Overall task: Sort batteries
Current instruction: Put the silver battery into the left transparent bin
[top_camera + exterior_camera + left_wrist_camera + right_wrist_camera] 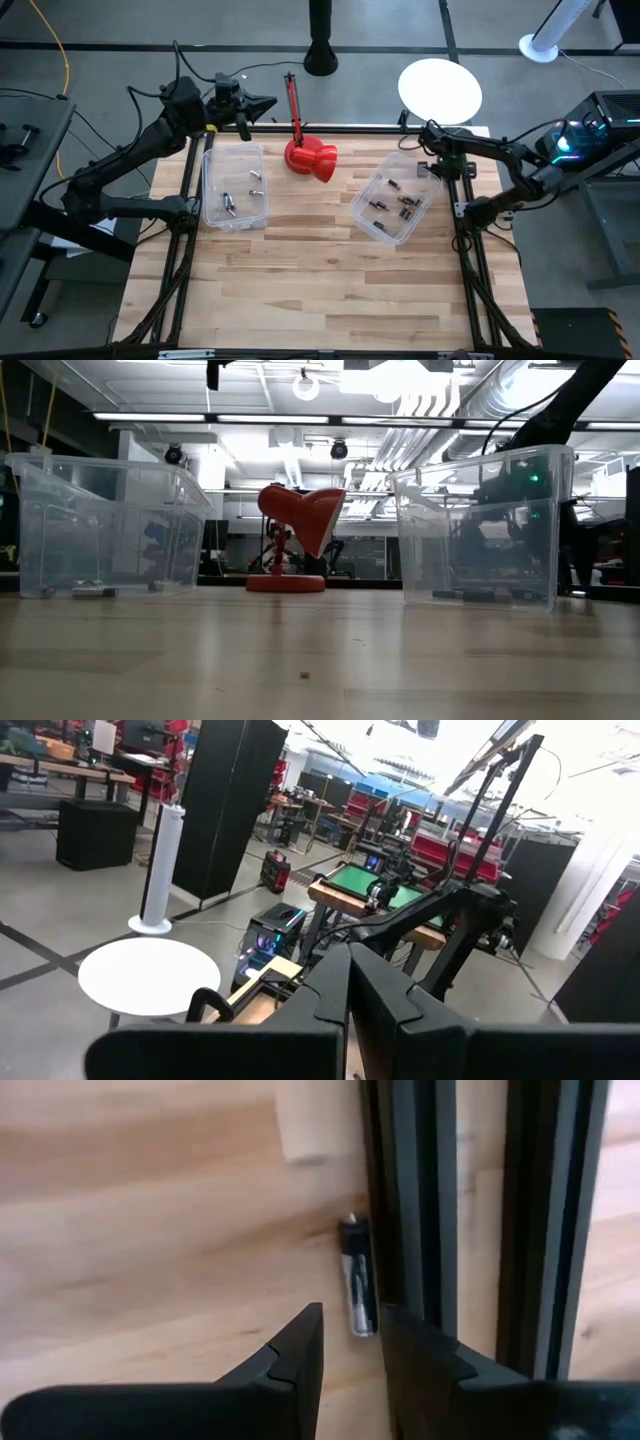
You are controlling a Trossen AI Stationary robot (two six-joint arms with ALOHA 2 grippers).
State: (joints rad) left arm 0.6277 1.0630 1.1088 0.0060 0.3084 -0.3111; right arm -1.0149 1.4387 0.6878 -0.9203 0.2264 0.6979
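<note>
The right gripper [350,1342] hung part-open and empty over a stray battery [356,1276] beside the black rail [408,1200], at the table's two o'clock; a clean pick likely needed fingers straddling it squarely.

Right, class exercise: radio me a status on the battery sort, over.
Left gripper shut, parked at table's far edge. Right gripper open, above a stray battery lying against the black frame rail. Other batteries sit in both bins.
</note>
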